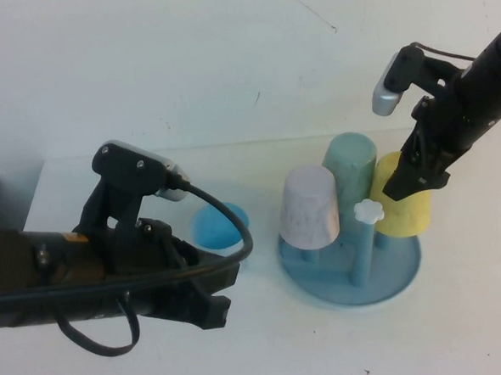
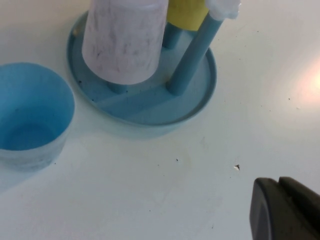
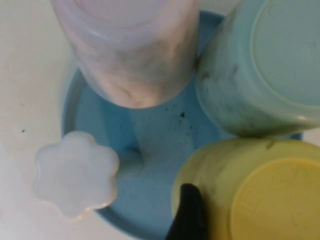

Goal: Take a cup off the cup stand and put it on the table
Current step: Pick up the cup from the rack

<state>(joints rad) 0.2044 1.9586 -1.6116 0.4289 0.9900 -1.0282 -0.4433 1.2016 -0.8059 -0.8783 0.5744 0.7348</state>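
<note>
Right claw [image 1: 416,177] sits at the right of the high view, directly over the yellow cup [image 1: 402,197]; whether its fingers are spread or pinching the cup cannot be told. That cup hangs upside down on the cup stand [image 1: 392,277], lower centre-right on the white surface [image 1: 227,87], beside a pale-green cup [image 1: 350,164] and a pink cup [image 1: 309,208]. Left claw [image 1: 213,292] hovers lower left near a blue cup [image 1: 219,227]; its fingers are shut.

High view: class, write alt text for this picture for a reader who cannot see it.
The right gripper reaches down onto the pale-yellow cup hanging upside down on the blue cup stand, beside a pink cup and a pale teal cup. The left gripper hovers well above the white table, near an upright blue cup.
</note>
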